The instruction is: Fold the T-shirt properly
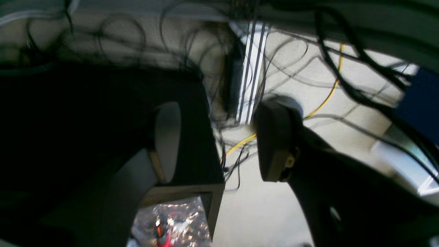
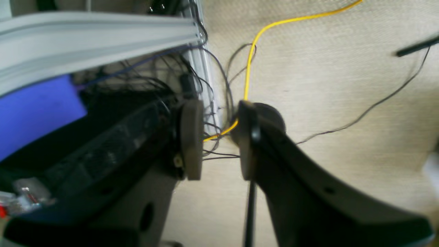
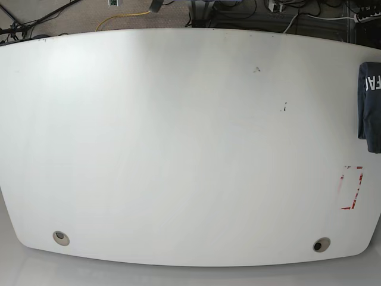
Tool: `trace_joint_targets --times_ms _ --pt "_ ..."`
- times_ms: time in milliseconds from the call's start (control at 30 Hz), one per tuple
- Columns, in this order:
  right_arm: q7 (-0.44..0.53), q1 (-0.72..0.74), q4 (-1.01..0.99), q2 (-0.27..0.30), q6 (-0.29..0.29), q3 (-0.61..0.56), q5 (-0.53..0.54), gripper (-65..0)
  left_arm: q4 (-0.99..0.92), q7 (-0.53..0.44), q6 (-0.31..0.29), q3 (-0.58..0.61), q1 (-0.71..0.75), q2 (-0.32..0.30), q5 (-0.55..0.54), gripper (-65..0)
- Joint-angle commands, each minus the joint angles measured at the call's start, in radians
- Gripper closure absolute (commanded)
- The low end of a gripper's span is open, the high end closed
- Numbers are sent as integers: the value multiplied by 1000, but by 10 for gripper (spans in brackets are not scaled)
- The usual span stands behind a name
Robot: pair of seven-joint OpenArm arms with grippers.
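Wrist views show floor cables (image 2: pixel 253 51), base view T-shirt (image 3: pixel 370 104) at table (image 3: pixel 178 149) edge

Navy T-shirt (image 3: pixel 369 106) folded, white lettering; at table's (image 3: pixel 178 149) far-right edge

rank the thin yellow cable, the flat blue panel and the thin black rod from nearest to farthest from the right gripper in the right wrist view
1. the thin yellow cable, which runs down the floor and passes behind the gap of the right gripper
2. the flat blue panel, at the left edge
3. the thin black rod, at the upper right edge
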Motion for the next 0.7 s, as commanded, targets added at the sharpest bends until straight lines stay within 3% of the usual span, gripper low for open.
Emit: trace_joint_targets --times_ms 0,233,300,433,667 --pt "7 40 -57 22 -31 -38 -2 -171 -48 14 4 33 -38 -20 20 -318" --pt "3 158 -188 17 -120 -138 -2 -173 -142 113 5 73 -162 -18 31 -318" --pt "3 180 -209 16 -132 -161 -2 -173 -146 148 36 73 -181 -17 31 -318" --pt "3 204 -245 14 -152 -210 -2 -173 -142 182 154 79 -188 -17 31 -318" --pt "3 206 -248 13 -157 -244 -1 -173 -142 182 165 79 -188 -15 33 -318"
